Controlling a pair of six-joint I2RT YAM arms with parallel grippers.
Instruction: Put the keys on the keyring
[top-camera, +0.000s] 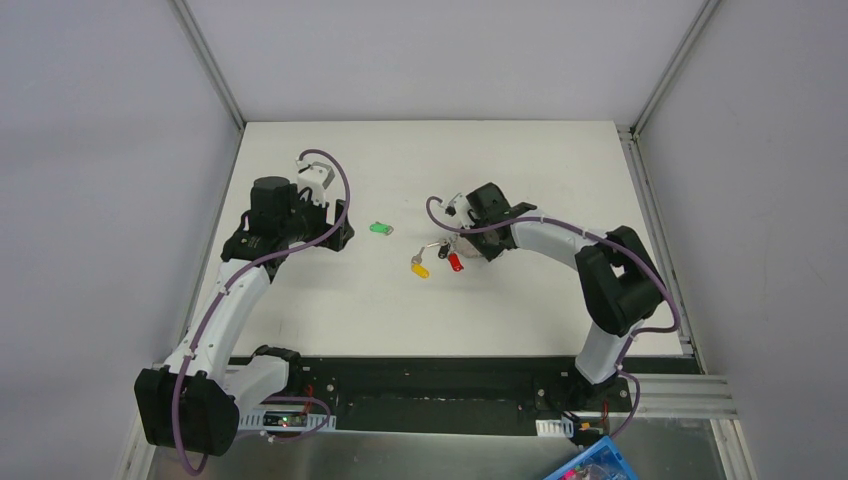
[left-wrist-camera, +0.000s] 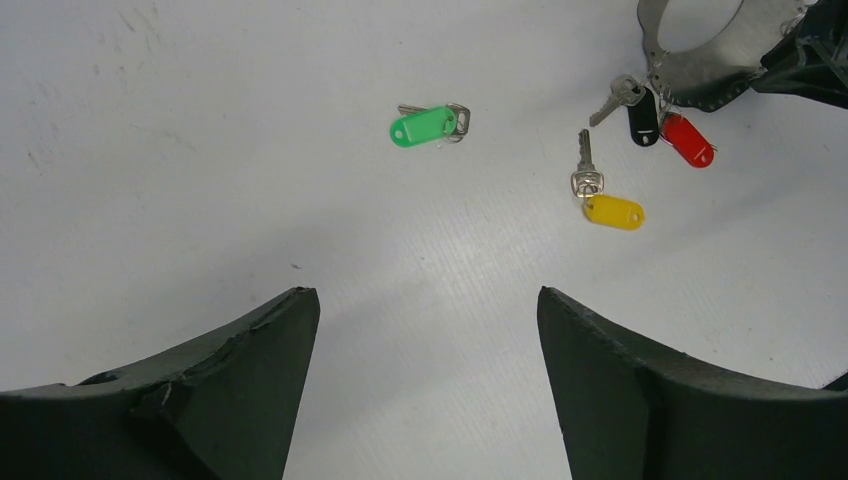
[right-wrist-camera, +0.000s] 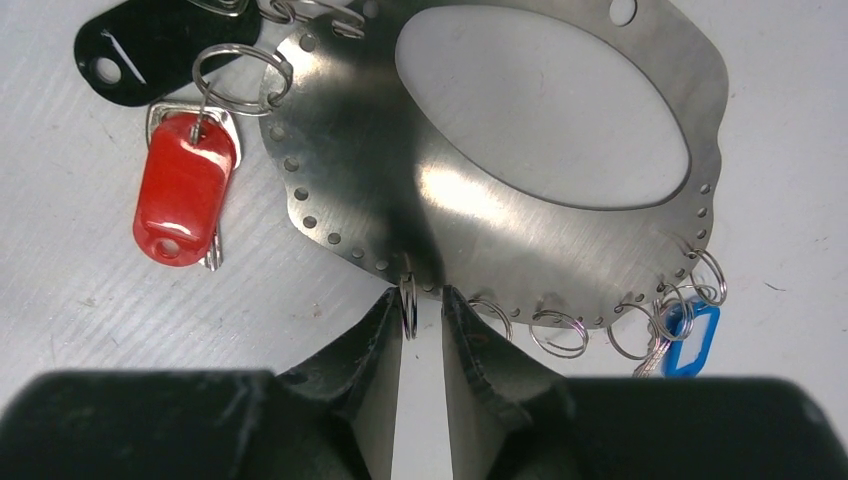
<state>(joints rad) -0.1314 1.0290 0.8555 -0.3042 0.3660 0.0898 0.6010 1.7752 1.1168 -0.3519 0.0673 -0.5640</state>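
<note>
The keyring is a shiny oval metal plate (right-wrist-camera: 520, 240) with small split rings along its rim; it also shows in the left wrist view (left-wrist-camera: 700, 80). The red key (right-wrist-camera: 183, 188) and the blue key (right-wrist-camera: 690, 340) hang from its rings. The green key (left-wrist-camera: 425, 126) and the yellow key (left-wrist-camera: 612, 211) lie loose on the table. My right gripper (right-wrist-camera: 420, 295) is at the plate's near rim, its jaws a narrow gap apart around one small ring (right-wrist-camera: 408, 305). My left gripper (left-wrist-camera: 428, 300) is wide open and empty, short of the green key.
A black tag (right-wrist-camera: 150, 50) with a silver key (left-wrist-camera: 618, 97) hangs on the plate beside the red key. In the top view the green key (top-camera: 380, 228) lies between the two grippers, the yellow key (top-camera: 421, 269) just left of the plate. The table is white (top-camera: 520, 160).
</note>
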